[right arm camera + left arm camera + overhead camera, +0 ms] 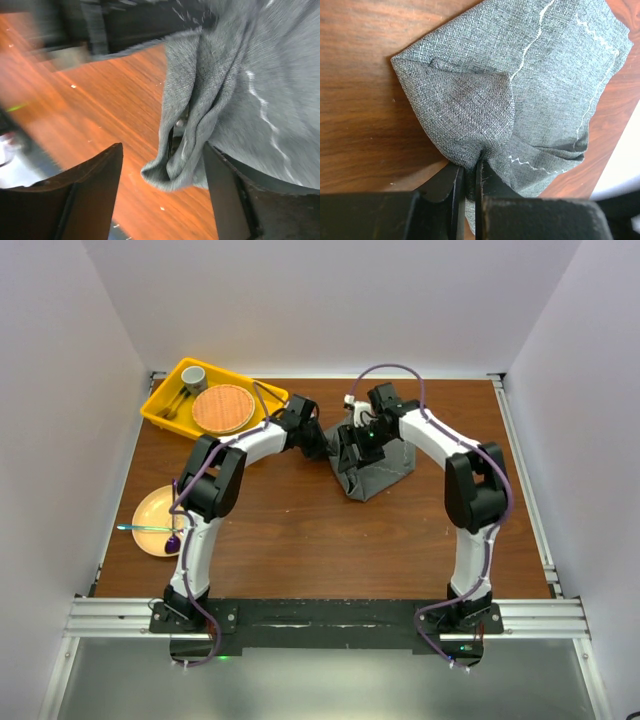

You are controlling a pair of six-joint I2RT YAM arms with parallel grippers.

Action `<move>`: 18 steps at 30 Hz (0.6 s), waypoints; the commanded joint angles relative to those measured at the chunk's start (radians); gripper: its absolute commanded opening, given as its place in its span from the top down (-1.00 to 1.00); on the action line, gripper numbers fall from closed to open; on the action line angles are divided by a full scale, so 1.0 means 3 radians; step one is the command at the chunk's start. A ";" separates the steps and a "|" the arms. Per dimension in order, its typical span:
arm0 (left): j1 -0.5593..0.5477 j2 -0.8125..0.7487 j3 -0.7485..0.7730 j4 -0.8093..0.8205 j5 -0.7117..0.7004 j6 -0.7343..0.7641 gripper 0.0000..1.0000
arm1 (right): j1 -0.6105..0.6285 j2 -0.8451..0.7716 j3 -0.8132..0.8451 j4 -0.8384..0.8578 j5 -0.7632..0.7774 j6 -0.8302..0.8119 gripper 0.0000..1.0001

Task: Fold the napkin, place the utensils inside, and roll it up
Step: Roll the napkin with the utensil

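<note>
**Fold step: napkin [380, 472] bunched at the far middle of the table [300, 540], pinched on one side only.**
The left gripper [469, 167] is closed tight on a gathered corner of the napkin, and the cloth fans out from its tips over the wood. The right gripper [162, 150] stands wide open with a hanging fold of cloth between its fingers. That fold seems to lie against one finger, but nothing is clamped. The napkin is crumpled and partly raised, so I judge that no clean fold is made yet. The next move calls for the right gripper to take a free corner, so both can pull the cloth flat and lay one half over the other. The utensils [145, 529] wait on the plate [150, 505], well apart to the left.
</note>
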 commanded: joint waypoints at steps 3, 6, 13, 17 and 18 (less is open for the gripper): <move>-0.0025 0.0151 -0.0146 -0.1047 0.0165 -0.0176 1.00 | 0.0384 -0.0621 -0.0318 0.0478 0.1311 -0.0483 -0.47; -0.0009 0.0156 -0.0136 -0.1144 0.0231 -0.0176 1.00 | 0.0665 -0.0723 -0.0441 0.0631 0.1767 -0.0632 -0.53; 0.0052 0.0228 0.0002 -0.1364 0.0349 -0.0125 1.00 | 0.1181 -0.0851 -0.0738 0.0959 0.2555 -0.0984 -0.54; 0.0073 0.0233 0.0059 -0.1421 0.0364 -0.0089 1.00 | 0.1233 -0.0704 -0.0743 0.0970 0.2780 -0.1052 -0.51; 0.0073 0.0233 0.0054 -0.1421 0.0369 -0.0094 1.00 | 0.1233 -0.0668 -0.0738 0.0970 0.2755 -0.1046 -0.51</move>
